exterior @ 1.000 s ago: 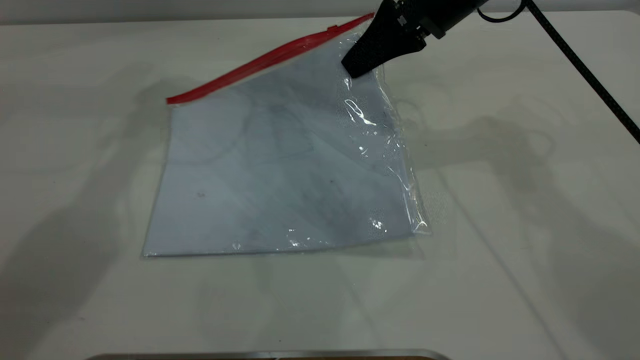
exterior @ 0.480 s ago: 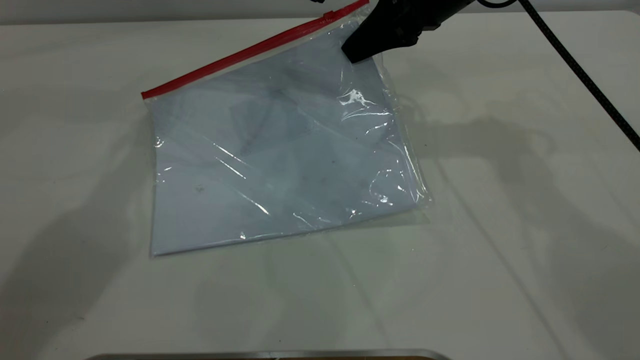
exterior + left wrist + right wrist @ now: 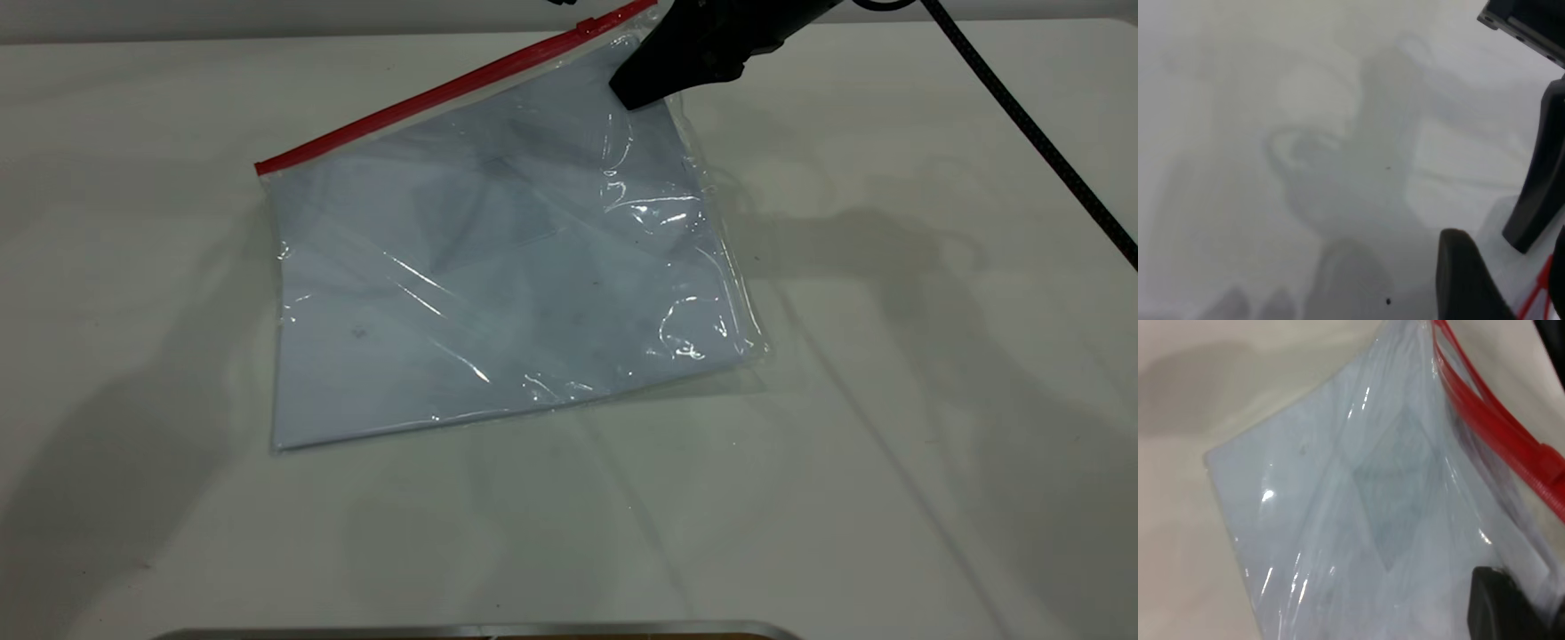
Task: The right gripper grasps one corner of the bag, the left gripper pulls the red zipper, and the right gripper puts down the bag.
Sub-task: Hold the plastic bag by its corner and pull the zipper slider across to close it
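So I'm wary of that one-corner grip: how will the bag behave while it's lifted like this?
Probably floppy: the bag sags from the corner in the right gripper down to the table, its film creased. The glossy plastic looks slippery, so it may slide out. The paper sheets inside likely stiffen it somewhat and could shift toward the low edge.

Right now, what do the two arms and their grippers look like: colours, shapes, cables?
The right gripper is matte black and tapers to a blunt point, on a black arm. A black braided cable trails from it. The left gripper shows best in its wrist view: smooth black fingers with rounded tips, below a black bracket with a pale edge. No markings are visible.
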Robot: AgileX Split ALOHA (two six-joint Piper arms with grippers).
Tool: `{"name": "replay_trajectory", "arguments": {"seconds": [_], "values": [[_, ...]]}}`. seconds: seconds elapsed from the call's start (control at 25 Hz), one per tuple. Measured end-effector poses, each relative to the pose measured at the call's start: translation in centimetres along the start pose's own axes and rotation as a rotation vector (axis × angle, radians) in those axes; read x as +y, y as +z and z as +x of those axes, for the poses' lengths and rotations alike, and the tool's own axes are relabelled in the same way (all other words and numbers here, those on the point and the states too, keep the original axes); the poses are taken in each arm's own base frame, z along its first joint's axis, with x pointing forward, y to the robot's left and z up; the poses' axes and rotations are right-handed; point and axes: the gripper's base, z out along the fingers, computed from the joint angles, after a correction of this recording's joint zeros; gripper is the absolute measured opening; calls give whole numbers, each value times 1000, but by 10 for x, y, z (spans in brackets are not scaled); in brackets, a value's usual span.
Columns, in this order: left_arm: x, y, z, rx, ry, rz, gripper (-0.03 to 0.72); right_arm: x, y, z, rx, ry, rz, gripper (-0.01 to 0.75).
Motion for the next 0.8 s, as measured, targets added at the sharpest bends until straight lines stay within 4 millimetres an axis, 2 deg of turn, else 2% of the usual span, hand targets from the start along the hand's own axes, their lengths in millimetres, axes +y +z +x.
{"name": "replay_trajectory", "arguments": {"seconds": [0.24,0.48,0.8], "values": [[-1,2,-1,6,-22,2,376,-2,0,0,5,0,25,34],[-11,16,-5,34,-4,17,376,-3,0,0,5,1,31,34],[-10,17,-2,79,-3,-5,376,-3,0,0,5,2,31,34]]}}
